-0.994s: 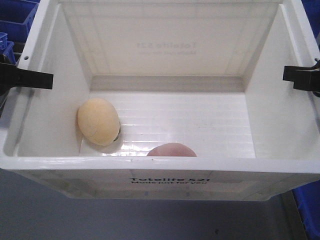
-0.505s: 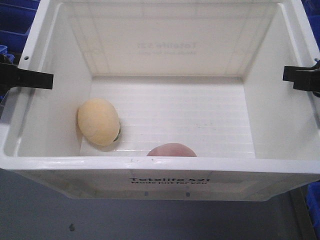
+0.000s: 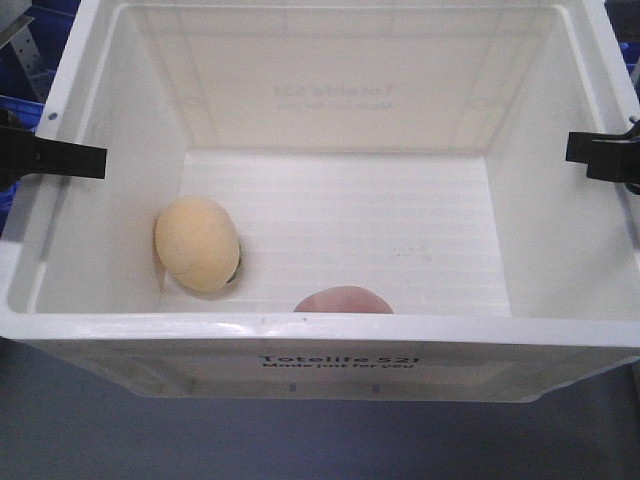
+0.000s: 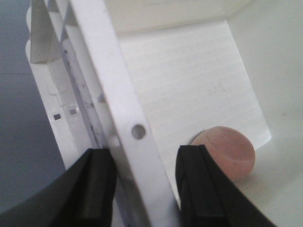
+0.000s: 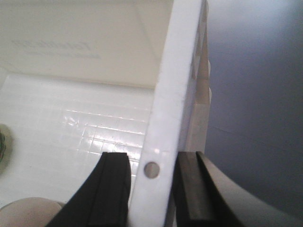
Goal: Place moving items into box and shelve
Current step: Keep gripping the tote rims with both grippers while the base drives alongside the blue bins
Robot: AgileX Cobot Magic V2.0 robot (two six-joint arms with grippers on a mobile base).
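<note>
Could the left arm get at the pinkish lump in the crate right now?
Probably not: the left tool is clamped on the rim of the crate, as is the right tool opposite, so both are occupied. Nothing covers the pinkish lump itself.

Carrier: white crate (image 3: pixel 320 332), open top. On its grid-marked floor lay pale yellow lump (image 3: pixel 196 243), just beside left wall, and pinkish-brown lump (image 3: pixel 343 299), against front wall near centre. Lumps sat apart. Grey surface (image 3: pixel 80 430) showed below crate; contact unclear.
</note>
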